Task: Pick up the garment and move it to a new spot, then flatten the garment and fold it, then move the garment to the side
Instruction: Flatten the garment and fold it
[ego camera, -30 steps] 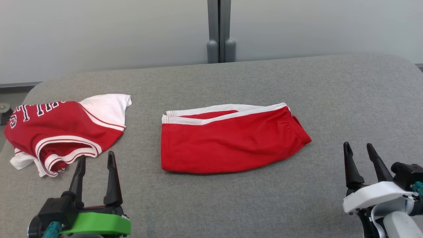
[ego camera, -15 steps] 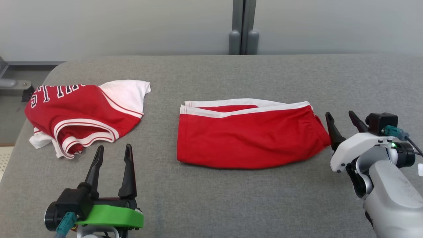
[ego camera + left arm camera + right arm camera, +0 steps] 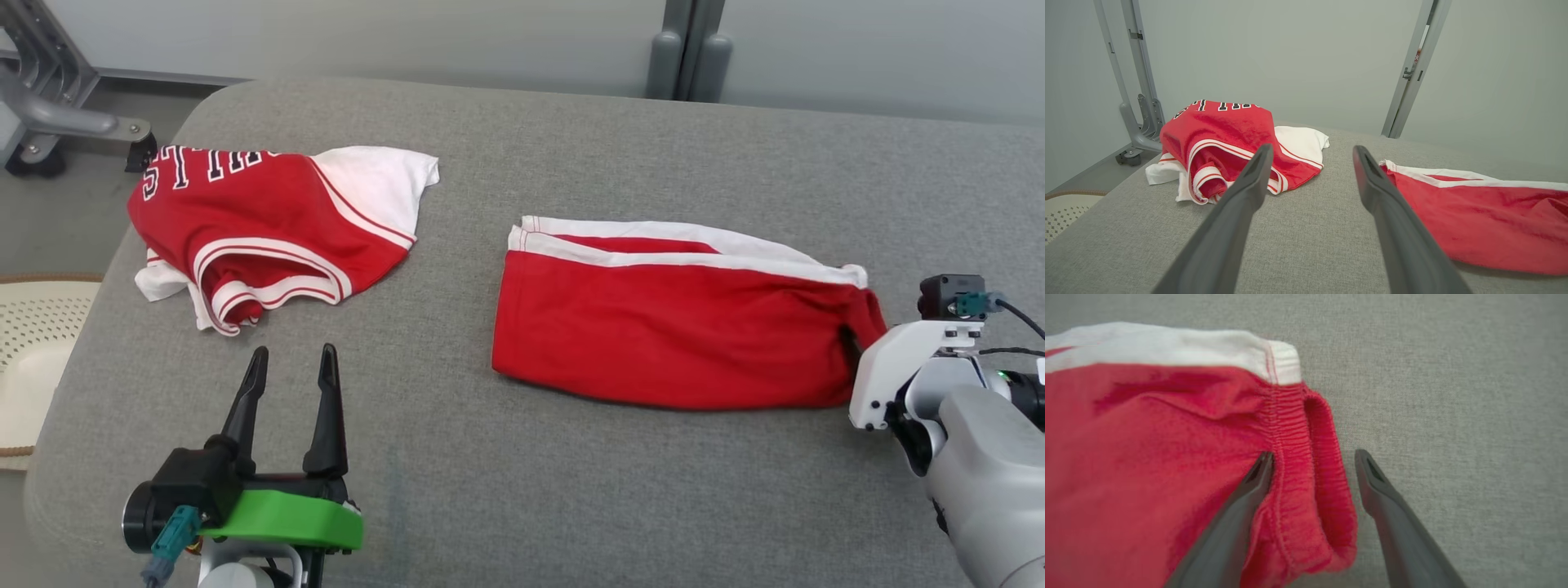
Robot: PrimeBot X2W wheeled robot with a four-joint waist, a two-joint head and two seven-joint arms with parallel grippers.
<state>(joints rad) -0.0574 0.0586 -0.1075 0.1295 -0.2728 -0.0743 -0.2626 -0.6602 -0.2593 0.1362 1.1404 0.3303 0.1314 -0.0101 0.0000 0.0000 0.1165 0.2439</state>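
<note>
The garment, a pair of red shorts [image 3: 669, 327] with white trim, lies folded in the middle of the grey padded table [image 3: 571, 490]. My right gripper [image 3: 856, 341] is at its right end, open. In the right wrist view the right gripper [image 3: 1312, 457] straddles the elastic waistband [image 3: 1294, 428], one finger resting on the red cloth [image 3: 1147, 457], the other over bare table. My left gripper [image 3: 294, 353] stands open near the table's front left, holding nothing. In the left wrist view the left gripper [image 3: 1312, 151] points between the shorts [image 3: 1474, 208] and a jersey.
A crumpled red and white jersey [image 3: 261, 220] with lettering lies at the table's back left, also the jersey [image 3: 1224, 134] ahead of my left fingers. A cream perforated basket [image 3: 33, 343] and a grey metal stand [image 3: 49, 106] are off the left edge. Grey posts [image 3: 690, 49] stand behind.
The camera has turned, shifting the whole picture. My right gripper has come forward to the shorts' right end and now straddles the waistband. The left gripper keeps its pose.
</note>
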